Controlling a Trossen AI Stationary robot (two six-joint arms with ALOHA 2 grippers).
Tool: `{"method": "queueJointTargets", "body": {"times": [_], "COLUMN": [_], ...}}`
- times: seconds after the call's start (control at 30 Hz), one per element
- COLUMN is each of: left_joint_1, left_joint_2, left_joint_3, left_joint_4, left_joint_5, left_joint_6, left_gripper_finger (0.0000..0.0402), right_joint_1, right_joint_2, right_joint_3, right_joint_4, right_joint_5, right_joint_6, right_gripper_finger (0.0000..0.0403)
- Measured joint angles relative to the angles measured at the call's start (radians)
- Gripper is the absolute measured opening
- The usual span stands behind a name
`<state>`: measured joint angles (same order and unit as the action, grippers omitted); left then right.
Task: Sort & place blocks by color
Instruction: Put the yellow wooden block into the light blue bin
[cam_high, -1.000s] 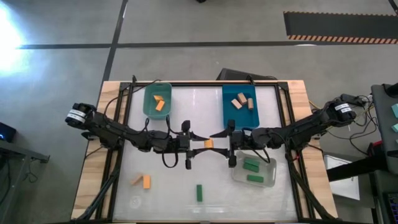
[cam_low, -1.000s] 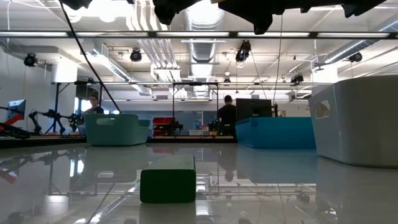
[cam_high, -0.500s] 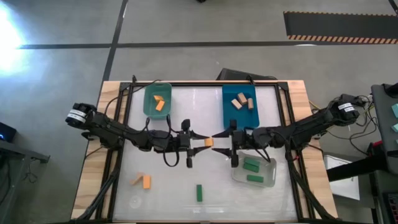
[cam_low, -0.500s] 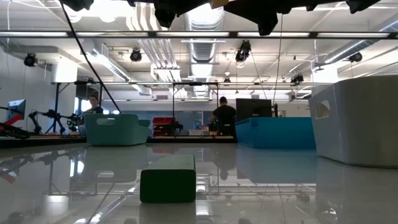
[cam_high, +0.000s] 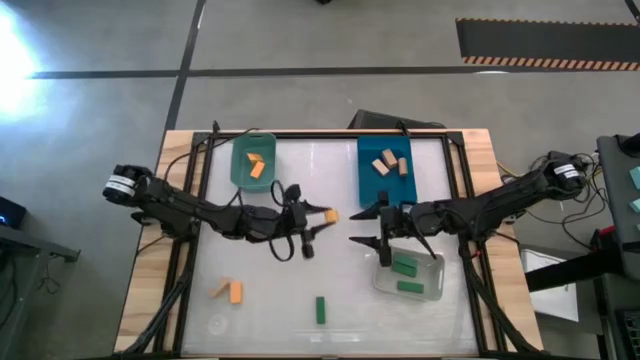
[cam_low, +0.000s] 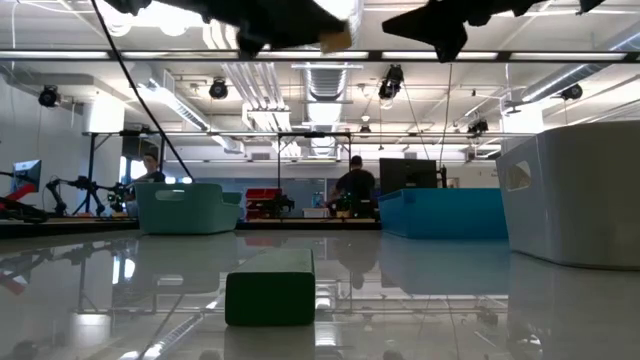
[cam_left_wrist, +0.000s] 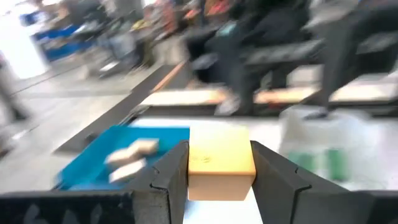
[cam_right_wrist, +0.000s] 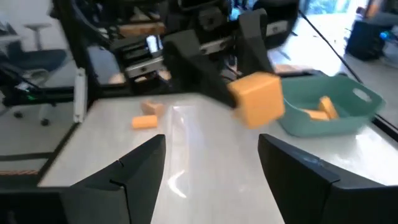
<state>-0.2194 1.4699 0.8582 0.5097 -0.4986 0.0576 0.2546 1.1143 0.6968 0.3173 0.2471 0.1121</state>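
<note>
My left gripper (cam_high: 325, 215) is over the table's middle, shut on an orange block (cam_high: 331, 215), which also shows in the left wrist view (cam_left_wrist: 221, 163) and the right wrist view (cam_right_wrist: 256, 99). My right gripper (cam_high: 364, 227) is open, a short way to the block's right and touching nothing (cam_right_wrist: 211, 180). Lying flat on the table near its near edge are an orange block (cam_high: 236, 292), a paler one (cam_high: 220, 289) and a green block (cam_high: 320, 309), which is close in the low view (cam_low: 270, 288). My left gripper pinches the orange block by two opposite side faces (cam_left_wrist: 191, 168), one finger on each. The fingers (cam_left_wrist: 171, 177) come roughly level from the table's left. The block is lifted clear of the table and sits squarely between the fingers.
A teal bin (cam_high: 253, 160) holding orange blocks stands far left of centre. A blue bin (cam_high: 385, 168) with tan blocks stands far right of centre. A clear bin (cam_high: 408, 275) with green blocks sits under my right arm. People show in the room behind (cam_low: 352, 185).
Both grippers met at the orange block in mid-air. The right gripper has drawn back toward the table's right, leaving the block with the left gripper. The left gripper has swung the block slightly toward the far edge.
</note>
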Motion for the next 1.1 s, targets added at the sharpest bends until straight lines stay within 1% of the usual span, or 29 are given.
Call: {"method": "queueJointTargets", "body": {"times": [0.13,0.27,0.43,0.57,0.6,0.7,0.83,0.97,1.1], "left_joint_1": [0.063,0.168,0.357,0.55,0.599,0.74,0.867,0.921,0.928], "left_joint_2": [-0.055,-0.093,-0.111,-0.111,-0.111,-0.111,-0.111,-0.094,-0.061], "left_joint_3": [0.008,0.02,0.035,0.037,0.035,0.029,0.024,0.024,0.025], "left_joint_4": [-0.217,-0.448,-0.71,-0.842,-0.86,-0.899,-0.894,-0.894,-0.876], "left_joint_5": [-0.09,-0.121,-0.123,-0.108,-0.089,0.01,0.123,0.147,0.149], "left_joint_6": [-0.094,-0.213,-0.308,-0.34,-0.351,-0.366,-0.366,-0.366,-0.362], "left_gripper_finger": [0.0125,0.0125,0.0125,0.0125,0.0125,0.0125,0.0125,0.0125,0.0125], "right_joint_1": [0.0,0.0,0.0,0.0,0.0,0.0,0.0,0.0,0.0], "right_joint_2": [-0.067,-0.119,-0.148,-0.148,-0.146,-0.144,-0.144,-0.143,-0.143], "right_joint_3": [0.0,0.0,0.0,0.0,0.0,0.0,0.0,0.0,0.0], "right_joint_4": [-0.134,-0.235,-0.281,-0.283,-0.283,-0.285,-0.284,-0.287,-0.291], "right_joint_5": [0.054,0.076,0.077,0.077,0.077,0.078,0.077,0.078,0.078], "right_joint_6": [0.046,0.083,0.098,0.098,0.098,0.098,0.097,0.096,0.093], "right_gripper_finger": [0.0245,0.0237,0.0231,0.023,0.0231,0.023,0.0229,0.0228,0.0228]}}
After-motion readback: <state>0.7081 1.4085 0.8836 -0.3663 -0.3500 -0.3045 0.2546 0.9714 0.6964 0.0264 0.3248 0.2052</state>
